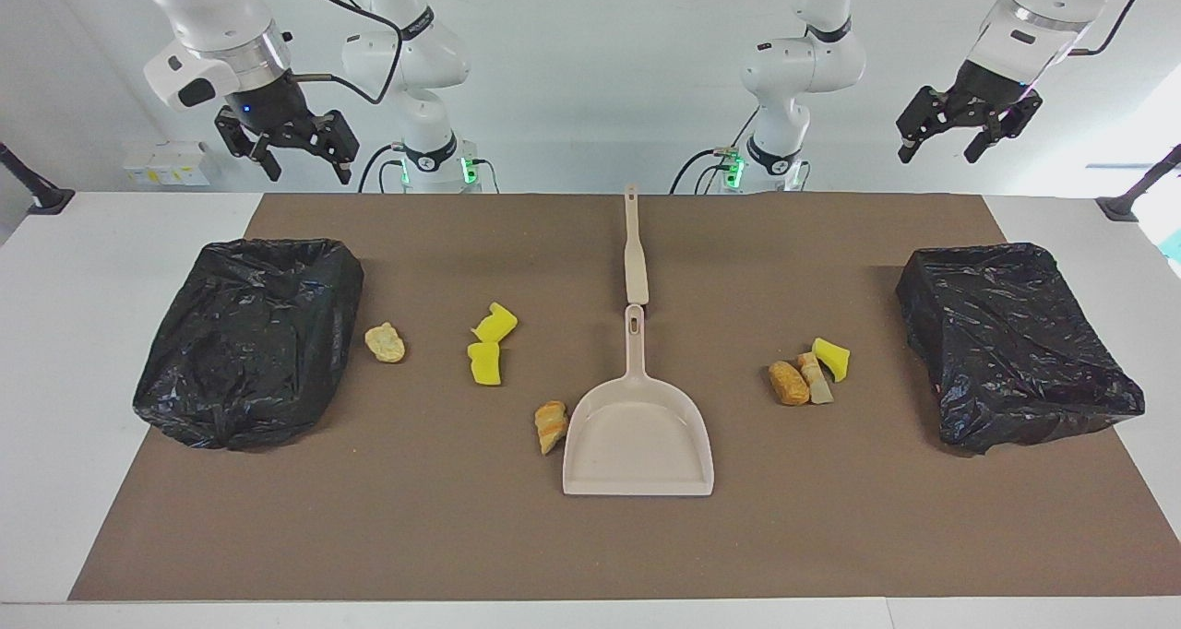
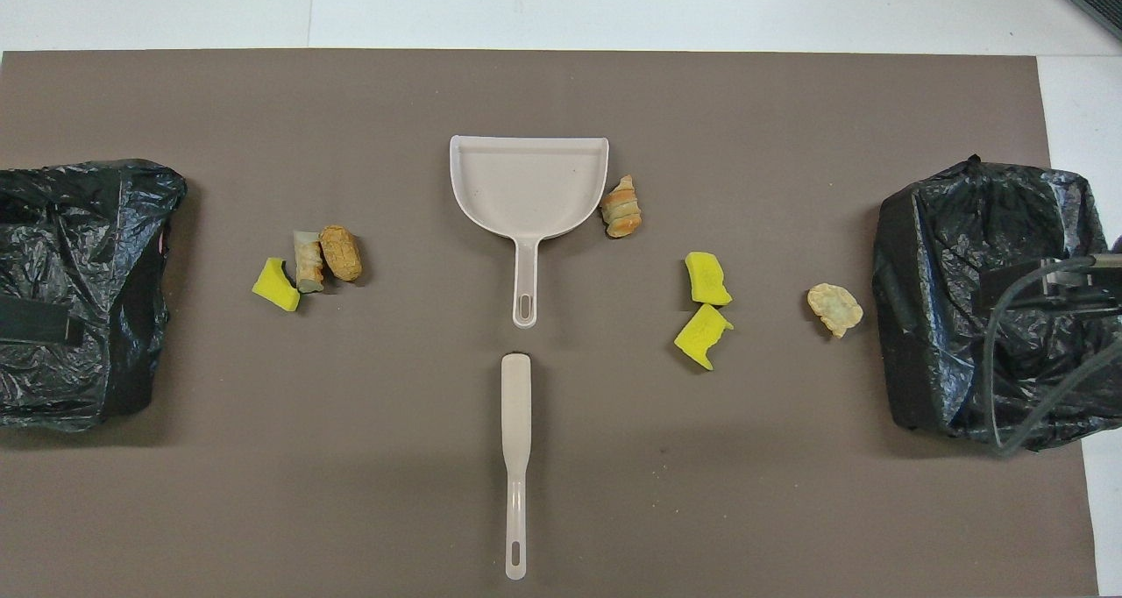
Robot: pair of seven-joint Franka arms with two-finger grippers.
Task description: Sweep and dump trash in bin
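**Both arms up, seven scraps waiting on the worktop**

I've got the left gripper (image 1: 969, 126) hanging high over the bin (image 1: 1015, 348) at the left arm's end, jaws spread apart. The right gripper (image 1: 291, 149) hangs over the other bin (image 1: 249, 338), jaws apart too, nothing in either.

The trash (image 1: 489, 343) lies scattered on the brown mat (image 1: 415, 518) — well below both grippers and apart from them. Toward the left arm's end sit three pieces bunched together: a yellow sponge chunk (image 1: 831, 359), a pale stick-like scrap (image 1: 815, 378) and a tan lump (image 1: 787, 383). Toward the right arm's end I see two yellow chunks touching, a pale lump (image 1: 385, 342) just beside that bin, and a striped bread-like piece (image 1: 551, 426) right against the dustpan (image 1: 638, 435).

My read: these scraps look light and soft, and should slide or roll easily when pushed, so I wouldn't pinch them. The brush (image 1: 635, 246) lies nearer the robots, in line with the dustpan's handle — both stiff plastic, best taken by their slim handles.
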